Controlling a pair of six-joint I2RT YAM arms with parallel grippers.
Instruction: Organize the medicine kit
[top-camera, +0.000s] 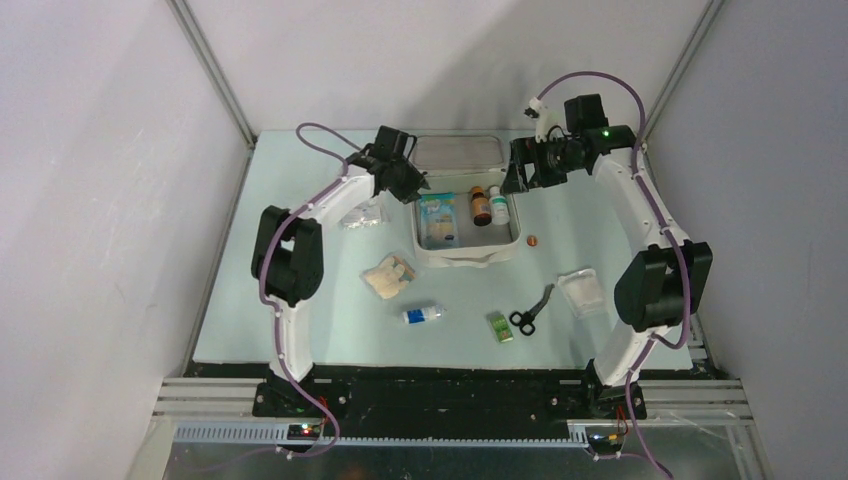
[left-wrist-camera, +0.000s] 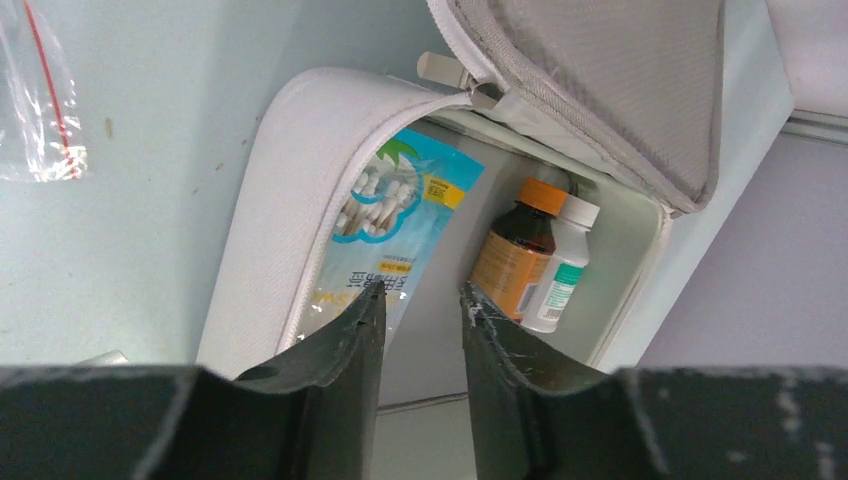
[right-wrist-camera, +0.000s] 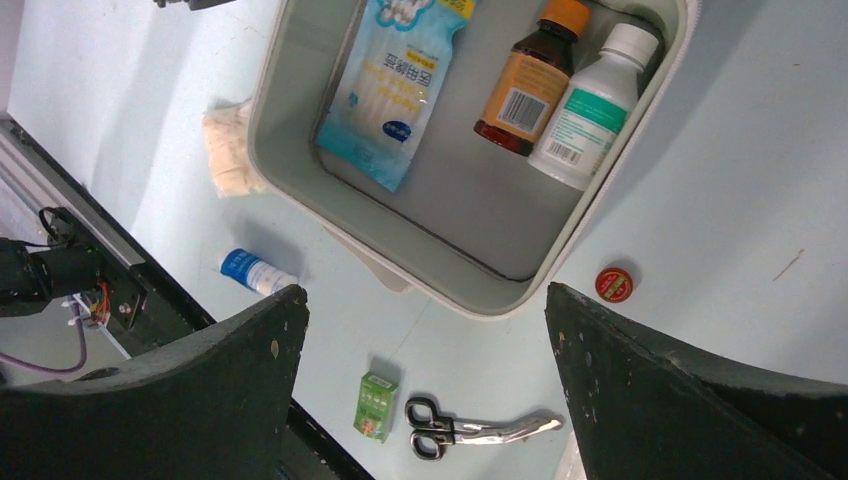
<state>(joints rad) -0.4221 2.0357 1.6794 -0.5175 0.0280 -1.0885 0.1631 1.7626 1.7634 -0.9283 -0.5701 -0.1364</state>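
The medicine kit (top-camera: 467, 258) lies open at the back middle of the table, its grey-lined lid (top-camera: 457, 150) folded back. Inside lie a blue cotton swab packet (top-camera: 438, 220), a brown bottle with an orange cap (top-camera: 481, 206) and a white bottle (top-camera: 499, 205). My left gripper (top-camera: 415, 190) hovers over the kit's left rim (left-wrist-camera: 290, 200). Its jaws are a little apart with nothing between them, just above the swab packet (left-wrist-camera: 400, 230). My right gripper (top-camera: 520, 175) hangs wide open and empty beside the kit's right rim (right-wrist-camera: 590, 200), above the two bottles (right-wrist-camera: 528, 85).
Loose on the table: scissors (top-camera: 532, 310), a small green box (top-camera: 500, 327), a blue-and-white tube (top-camera: 423, 314), a beige gauze wad (top-camera: 388, 277), a small red tin (top-camera: 533, 240), a clear bag (top-camera: 362, 213) at left and a clear pouch (top-camera: 582, 292) at right.
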